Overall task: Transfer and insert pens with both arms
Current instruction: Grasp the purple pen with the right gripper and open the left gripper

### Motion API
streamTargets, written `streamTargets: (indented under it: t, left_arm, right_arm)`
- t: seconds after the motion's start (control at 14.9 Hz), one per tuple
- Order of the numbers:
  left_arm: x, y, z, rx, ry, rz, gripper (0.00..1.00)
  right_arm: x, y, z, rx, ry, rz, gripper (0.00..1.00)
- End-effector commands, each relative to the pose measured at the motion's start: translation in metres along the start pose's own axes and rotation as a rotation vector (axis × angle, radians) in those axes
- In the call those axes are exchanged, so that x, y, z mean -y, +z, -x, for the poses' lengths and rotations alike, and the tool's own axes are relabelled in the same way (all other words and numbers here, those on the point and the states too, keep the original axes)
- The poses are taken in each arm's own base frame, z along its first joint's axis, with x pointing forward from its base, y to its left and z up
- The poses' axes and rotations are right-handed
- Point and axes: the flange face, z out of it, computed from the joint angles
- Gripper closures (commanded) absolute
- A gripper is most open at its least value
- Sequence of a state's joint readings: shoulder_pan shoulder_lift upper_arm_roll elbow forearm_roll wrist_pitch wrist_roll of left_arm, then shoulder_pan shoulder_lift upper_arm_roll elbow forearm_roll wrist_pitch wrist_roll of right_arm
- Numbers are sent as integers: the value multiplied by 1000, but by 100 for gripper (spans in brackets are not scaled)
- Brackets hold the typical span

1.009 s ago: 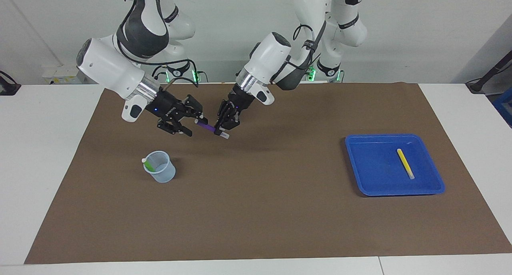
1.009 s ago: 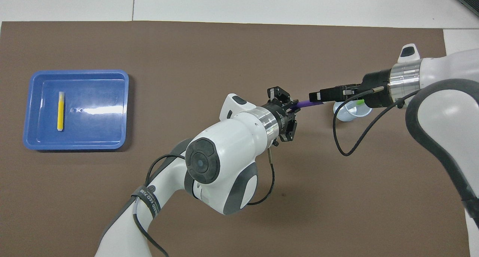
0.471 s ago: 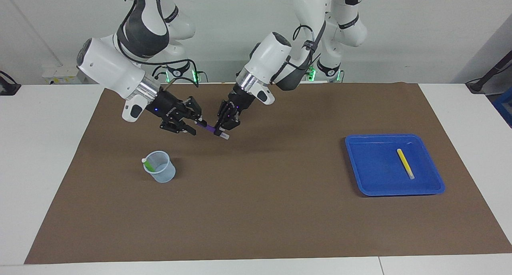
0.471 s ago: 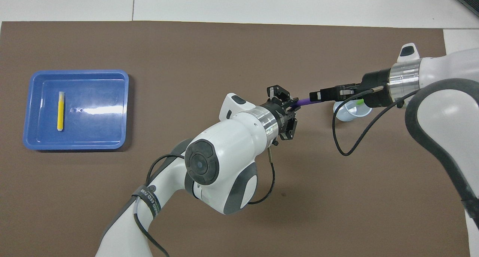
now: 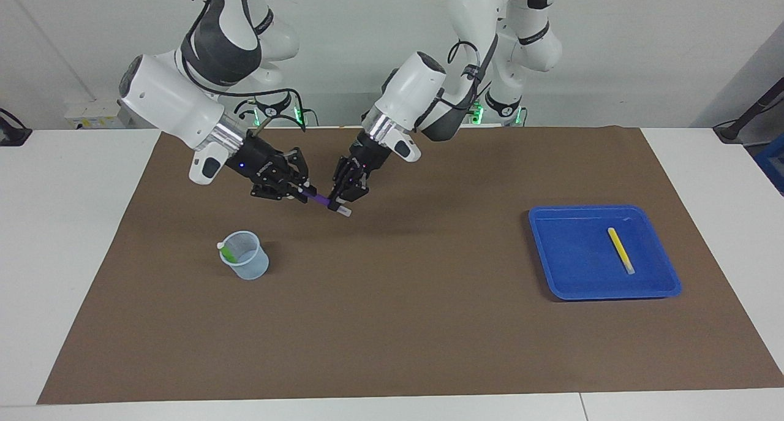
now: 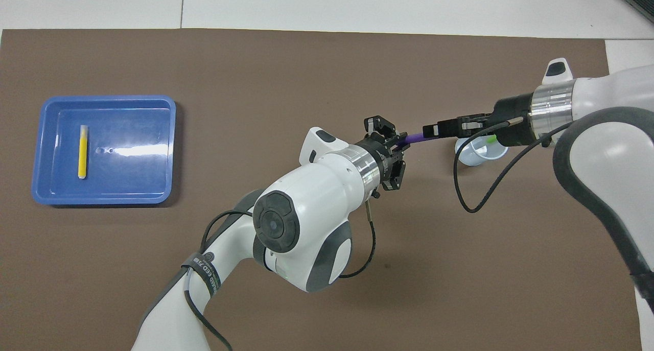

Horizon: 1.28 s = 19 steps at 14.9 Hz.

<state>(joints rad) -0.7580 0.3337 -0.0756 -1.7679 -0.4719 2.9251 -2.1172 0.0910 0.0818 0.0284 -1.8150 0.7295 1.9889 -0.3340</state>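
Note:
The purple pen (image 5: 318, 198) hangs in the air between the two grippers, over the mat on the robots' side of the cup; it also shows in the overhead view (image 6: 415, 138). My left gripper (image 5: 340, 203) (image 6: 396, 144) is shut on the pen near its whitish cap end. My right gripper (image 5: 301, 192) (image 6: 433, 130) is shut on the pen's other end. The green pen (image 5: 228, 252) (image 6: 491, 140) stands tilted in a clear cup (image 5: 245, 263) (image 6: 472, 154). The yellow pen (image 5: 620, 250) (image 6: 82, 151) lies in the blue tray (image 5: 603, 209) (image 6: 102, 98).
A brown mat (image 5: 392, 335) covers most of the white table. The cup stands toward the right arm's end, the tray toward the left arm's end. Bare mat lies between them.
My right gripper, open a second ago, has moved in a little and closed its fingers on the free end of the purple pen. The left gripper has kept its hold.

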Motion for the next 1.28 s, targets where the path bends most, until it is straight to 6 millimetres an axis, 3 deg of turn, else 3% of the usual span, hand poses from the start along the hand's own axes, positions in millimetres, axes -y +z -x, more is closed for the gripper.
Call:
streamTargets:
  t: [0.0, 0.07, 0.54, 0.61, 0.87, 1.01, 1.21]
  left_arm:
    - [0, -3, 1, 22, -19, 35, 100]
    - [-2, -4, 0, 24, -21, 43, 100]
    - [-1, -3, 0, 23, -11, 41, 100]
    - [-1, -4, 0, 23, -6, 39, 79]
    - [-3, -16, 1, 8, -9, 9, 49]
    - [-11, -33, 4, -7, -14, -22, 45]
    - [-40, -43, -17, -48, -46, -25, 42]
  right_arm:
    - [-1, 1, -6, -29, 13, 1, 91]
    - [-1, 1, -6, -31, 15, 0, 100]
    - [-2, -2, -7, -33, 20, 1, 100]
    - [-3, -4, -7, -31, 21, -1, 100]
    - [-5, -9, -6, -21, 9, 24, 100]
    - [-1, -16, -8, 2, -22, 61, 100]
    - [-15, -32, -7, 37, -45, 158, 100]
